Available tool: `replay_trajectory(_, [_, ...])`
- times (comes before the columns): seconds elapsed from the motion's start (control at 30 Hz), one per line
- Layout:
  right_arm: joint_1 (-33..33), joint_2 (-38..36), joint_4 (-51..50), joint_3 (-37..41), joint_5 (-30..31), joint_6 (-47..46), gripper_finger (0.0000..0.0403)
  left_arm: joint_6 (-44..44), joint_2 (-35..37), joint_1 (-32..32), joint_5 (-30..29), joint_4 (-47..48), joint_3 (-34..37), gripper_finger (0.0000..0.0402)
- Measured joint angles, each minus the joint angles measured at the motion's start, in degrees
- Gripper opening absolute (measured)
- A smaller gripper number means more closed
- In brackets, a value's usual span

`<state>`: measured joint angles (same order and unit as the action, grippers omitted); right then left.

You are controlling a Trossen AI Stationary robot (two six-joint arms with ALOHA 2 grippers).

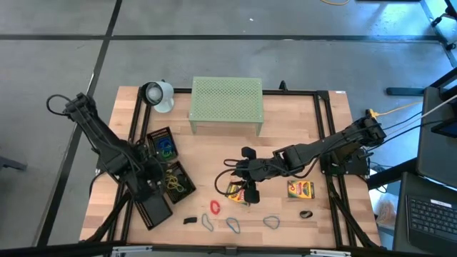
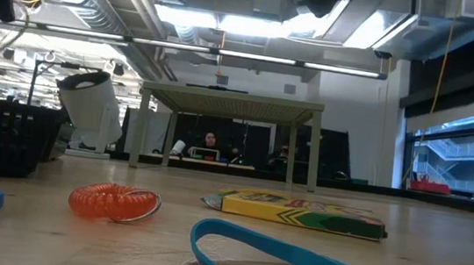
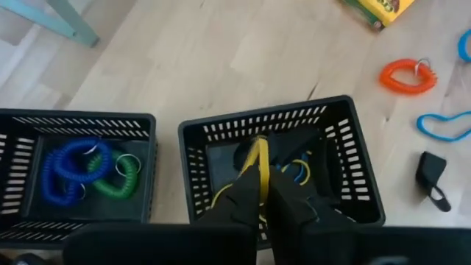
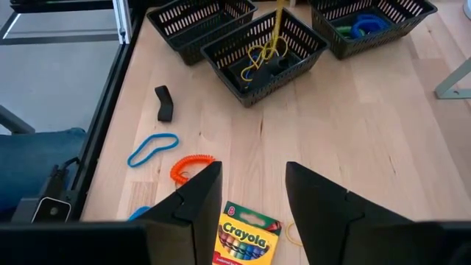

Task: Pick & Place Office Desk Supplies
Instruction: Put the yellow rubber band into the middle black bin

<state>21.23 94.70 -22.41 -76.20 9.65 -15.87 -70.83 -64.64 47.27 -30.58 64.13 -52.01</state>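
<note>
Already, coiled loops sit in one mesh tray [image 3: 15,125]; the left gripper [image 3: 265,193] pinches a yellow rubber band [image 3: 259,151] over the middle tray [image 3: 353,158]. Crayon boxes [image 1: 300,189], clips and bands remain, with the right gripper [image 4: 254,195] spread above one box.

You have a pale matt wood tabletop [image 1: 285,135] with visible grain. The trays [image 3: 280,169] look like black matt plastic mesh. The crayon box [image 4: 246,239] is glossy printed card. The orange coil [image 3: 406,76] looks like smooth plastic, and the blue band [image 4: 152,149] like matt rubber.
</note>
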Motion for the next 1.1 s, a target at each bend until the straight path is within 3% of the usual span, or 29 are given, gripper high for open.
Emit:
replay_trajectory(0.5, [0.0, 0.17, -0.1, 0.08, 0.0, 0.16, 0.0152, -0.44, -8.37, -0.21, 4.58, -0.05, 0.0, 0.0077])
replay_trajectory(0.7, [-0.02, 1.16, 0.17, 3.34, 0.04, -0.03, 0.0152, -3.91, -9.72, -1.97, 4.56, -0.1, 0.0, 0.0086])
replay_trajectory(0.83, [-0.11, 1.32, 1.26, 6.65, 3.82, 0.05, 0.0152, -6.03, -9.75, -3.24, 4.52, -1.39, 0.0, 0.0086])
replay_trajectory(0.93, [-1.1, 1.31, 2.61, 9.8, 6.39, 0.06, 0.0152, -3.81, -9.75, -3.78, 3.72, -4.51, 0.0, 0.0086])
replay_trajectory(1.1, [-4.33, 2.89, 10.65, 15.04, 2.07, 0.01, 0.0152, 4.65, -9.75, -4.39, 0.71, -12.9, 0.0, 0.0086])
